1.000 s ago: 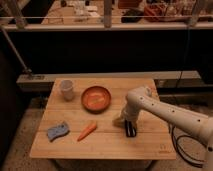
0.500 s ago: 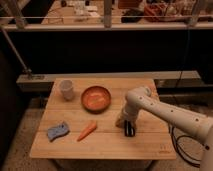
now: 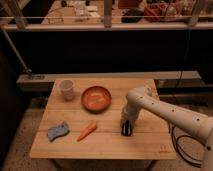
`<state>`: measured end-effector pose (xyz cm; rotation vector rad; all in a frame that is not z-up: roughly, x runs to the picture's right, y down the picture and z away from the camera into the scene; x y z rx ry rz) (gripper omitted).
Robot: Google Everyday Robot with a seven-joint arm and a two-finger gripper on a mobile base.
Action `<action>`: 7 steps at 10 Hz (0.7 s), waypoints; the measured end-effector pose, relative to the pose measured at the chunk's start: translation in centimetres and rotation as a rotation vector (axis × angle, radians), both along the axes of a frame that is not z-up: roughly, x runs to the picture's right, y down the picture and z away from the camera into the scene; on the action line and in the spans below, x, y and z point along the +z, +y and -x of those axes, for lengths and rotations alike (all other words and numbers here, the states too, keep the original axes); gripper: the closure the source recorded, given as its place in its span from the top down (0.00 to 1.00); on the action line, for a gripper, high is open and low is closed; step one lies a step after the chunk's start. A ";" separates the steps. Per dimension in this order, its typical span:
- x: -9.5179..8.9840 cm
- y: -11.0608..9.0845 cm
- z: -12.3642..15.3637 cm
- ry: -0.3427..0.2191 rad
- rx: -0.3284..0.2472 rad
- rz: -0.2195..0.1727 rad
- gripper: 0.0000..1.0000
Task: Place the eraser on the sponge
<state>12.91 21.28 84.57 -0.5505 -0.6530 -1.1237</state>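
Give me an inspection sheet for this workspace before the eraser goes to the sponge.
Surface: wooden table, things spread apart.
Job's things: eraser at the right front, on the table; sponge at the left front, nothing on it.
Clutter: carrot beside the sponge; orange bowl and pale cup farther back.
Grippers: end effector down at the table, shut on the eraser.
Cables: black cable looping right of the table.
Surroundings: metal railing behind.

A single camera covers the scene. It sits high off the 6 o'clock edge of the wooden table [image 3: 107, 145] and looks down at a slant toward 12 o'clock. It is far enough back to hold the whole tabletop and the railing [image 3: 150, 27] behind. The gripper [image 3: 126, 129] is at 5 o'clock from the frame's centre, down at the tabletop.
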 end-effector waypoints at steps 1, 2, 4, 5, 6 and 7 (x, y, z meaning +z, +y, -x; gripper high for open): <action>0.0 0.0 0.1 -0.001 -0.002 0.000 0.00; -0.3 -0.2 -0.2 0.015 0.000 0.000 0.00; -1.0 -0.6 -1.0 0.041 0.005 0.003 0.00; -1.0 -0.5 -0.9 0.038 0.003 0.002 0.00; -0.9 -0.4 -0.5 0.033 -0.003 0.001 0.00; -1.1 -0.6 -0.5 0.036 -0.006 -0.004 0.00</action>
